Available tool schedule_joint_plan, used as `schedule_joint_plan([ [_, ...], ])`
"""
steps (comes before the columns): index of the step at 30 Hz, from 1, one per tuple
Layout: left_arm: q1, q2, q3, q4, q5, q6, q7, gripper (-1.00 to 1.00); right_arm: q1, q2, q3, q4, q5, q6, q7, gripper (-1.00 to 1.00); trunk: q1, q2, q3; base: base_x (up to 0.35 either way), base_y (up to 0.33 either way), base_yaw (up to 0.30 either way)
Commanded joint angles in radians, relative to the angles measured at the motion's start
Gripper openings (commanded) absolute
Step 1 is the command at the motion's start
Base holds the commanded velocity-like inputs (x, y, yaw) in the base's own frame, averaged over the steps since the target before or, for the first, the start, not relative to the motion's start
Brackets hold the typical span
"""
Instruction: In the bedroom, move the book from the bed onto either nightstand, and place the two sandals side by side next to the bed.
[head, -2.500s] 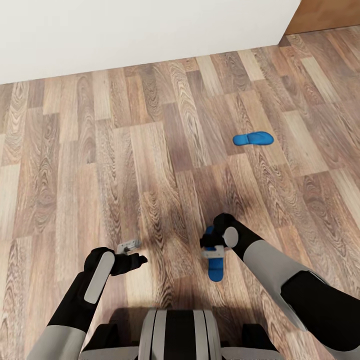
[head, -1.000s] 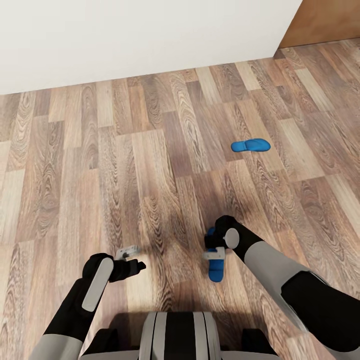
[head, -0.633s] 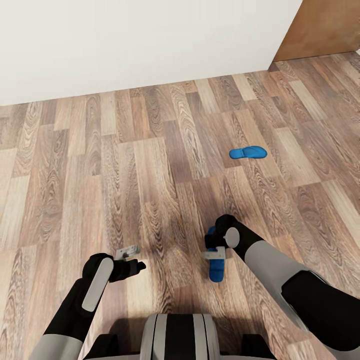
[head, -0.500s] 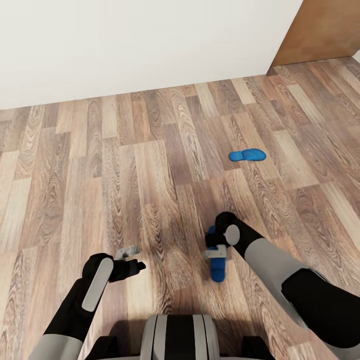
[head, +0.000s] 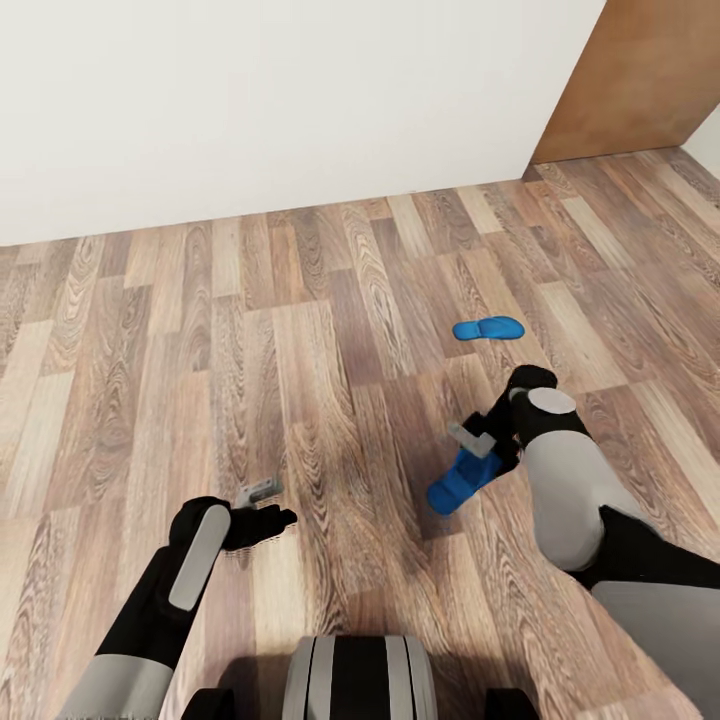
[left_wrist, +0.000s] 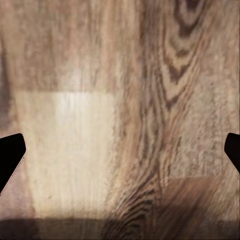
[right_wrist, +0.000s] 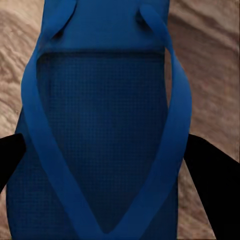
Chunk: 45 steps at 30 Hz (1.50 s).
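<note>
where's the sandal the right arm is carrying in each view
Head view: the held sandal sits lower right of centre, clamped in the right tool, apart from the other sandal farther up.
Right wrist view: the held sandal covers most of the picture, straps facing the camera.
Left wrist view: not in it.
Shared landmark: the wood-plank floor.
</note>
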Motion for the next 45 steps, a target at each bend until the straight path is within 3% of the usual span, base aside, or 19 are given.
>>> schedule_joint_plan([
  [1, -0.005, 0.000, 0.000, 0.001, 0.011, -0.004, 0.010, 1.00, -0.004, 0.003, -0.078, -0.037, -0.019, 0.023, 0.062, -1.00, 0.000, 0.000, 0.003, 0.000, 0.000, 0.000],
  [2, -0.010, -0.001, 0.001, 0.002, 0.012, -0.017, 0.009, 1.00, -0.013, 0.005, -0.185, -0.099, -0.055, 0.081, 0.153, -1.00, -0.001, 0.000, 0.007, 0.000, 0.000, 0.000],
  [3, -0.014, -0.002, 0.001, 0.004, 0.012, -0.029, 0.009, 1.00, -0.023, 0.004, -0.259, -0.145, -0.106, 0.152, 0.211, -1.00, -0.001, 0.001, 0.011, 0.000, 0.000, 0.000],
  [4, -0.015, -0.002, 0.000, 0.005, 0.013, -0.037, 0.009, 1.00, -0.026, 0.002, -0.285, -0.162, -0.139, 0.189, 0.232, -1.00, -0.002, 0.001, 0.015, 0.000, 0.000, 0.000],
  [5, -0.016, -0.002, -0.001, 0.007, 0.013, -0.056, 0.008, 1.00, -0.028, 0.003, -0.325, -0.189, -0.223, 0.267, 0.262, -1.00, -0.002, 0.001, 0.019, 0.000, 0.000, 0.000],
  [7, -0.017, -0.003, -0.004, 0.011, 0.013, -0.077, 0.008, 1.00, -0.027, 0.001, -0.353, -0.214, -0.328, 0.355, 0.283, -1.00, -0.003, 0.001, 0.027, 0.000, 0.000, 0.000],
  [8, -0.018, -0.006, -0.006, 0.020, 0.012, -0.096, 0.007, 1.00, -0.022, -0.003, -0.372, -0.242, -0.437, 0.444, 0.297, -1.00, -0.004, 0.002, 0.031, 0.000, 0.000, 0.000],
  [10, -0.018, -0.010, -0.008, 0.030, 0.012, -0.109, 0.007, 1.00, -0.001, -0.016, -0.387, -0.268, -0.545, 0.528, 0.306, -1.00, -0.004, 0.002, 0.039, 0.000, 0.000, 0.000],
  [15, -0.018, -0.022, -0.010, 0.048, 0.012, -0.129, 0.006, 1.00, 0.123, -0.045, -0.435, -0.317, -0.841, 0.721, 0.313, -1.00, -0.007, 0.003, 0.058, 0.000, 0.000, 0.000],
  [16, -0.018, -0.022, -0.010, 0.048, 0.012, -0.129, 0.006, 1.00, 0.123, -0.045, -0.435, -0.317, -0.841, 0.721, 0.313, -1.00, -0.007, 0.004, 0.062, 0.000, 0.000, 0.000],
  [18, -0.017, -0.028, -0.011, 0.052, 0.011, -0.134, 0.006, 1.00, 0.173, -0.054, -0.444, -0.331, -0.953, 0.800, 0.313, -1.00, -0.008, 0.004, 0.070, 0.000, 0.000, 0.000],
  [19, -0.015, -0.043, -0.013, 0.056, 0.008, -0.140, 0.010, 1.00, 0.225, -0.060, -0.455, -0.359, -1.069, 0.930, 0.309, -1.00, -0.009, 0.004, 0.074, 0.000, 0.000, 0.000],
  [23, -0.014, -0.058, -0.025, 0.058, 0.004, -0.145, 0.014, 1.00, 0.264, -0.061, -0.461, -0.437, -1.129, 1.029, 0.276, -1.00, -0.010, 0.005, 0.089, 0.000, 0.000, 0.000],
  [26, -0.012, -0.067, -0.054, 0.060, 0.004, -0.151, 0.017, 1.00, 0.321, -0.056, -0.466, -0.550, -1.161, 1.089, 0.188, -1.00, -0.012, 0.006, 0.101, 0.000, 0.000, 0.000],
  [27, -0.010, -0.070, -0.081, 0.062, 0.006, -0.168, 0.018, 1.00, 0.360, -0.047, -0.468, -0.602, -1.178, 1.117, 0.083, -1.00, -0.012, 0.006, 0.105, 0.000, 0.000, 0.000],
  [30, -0.008, -0.073, -0.128, 0.068, 0.009, -0.214, 0.019, 1.00, 0.401, -0.021, -0.469, -0.647, -1.194, 1.156, -0.103, -1.00, -0.013, 0.007, 0.116, 0.000, 0.000, 0.000],
  [35, -0.006, -0.076, -0.184, 0.115, 0.010, -0.277, 0.020, 1.00, 0.432, 0.022, -0.468, -0.678, -1.207, 1.189, -0.369, -1.00, -0.016, 0.008, 0.136, 0.000, 0.000, 0.000],
  [38, -0.005, -0.077, -0.197, 0.142, 0.010, -0.293, 0.022, 1.00, 0.443, 0.050, -0.466, -0.687, -1.226, 1.194, -0.462, -1.00, -0.017, 0.009, 0.147, 0.000, 0.000, 0.000],
  [45, -0.005, -0.075, -0.202, 0.173, 0.007, -0.308, 0.023, 1.00, 0.449, 0.067, -0.465, -0.692, -1.259, 1.194, -0.508, -1.00, -0.020, 0.010, 0.174, 0.000, 0.000, 0.000],
])
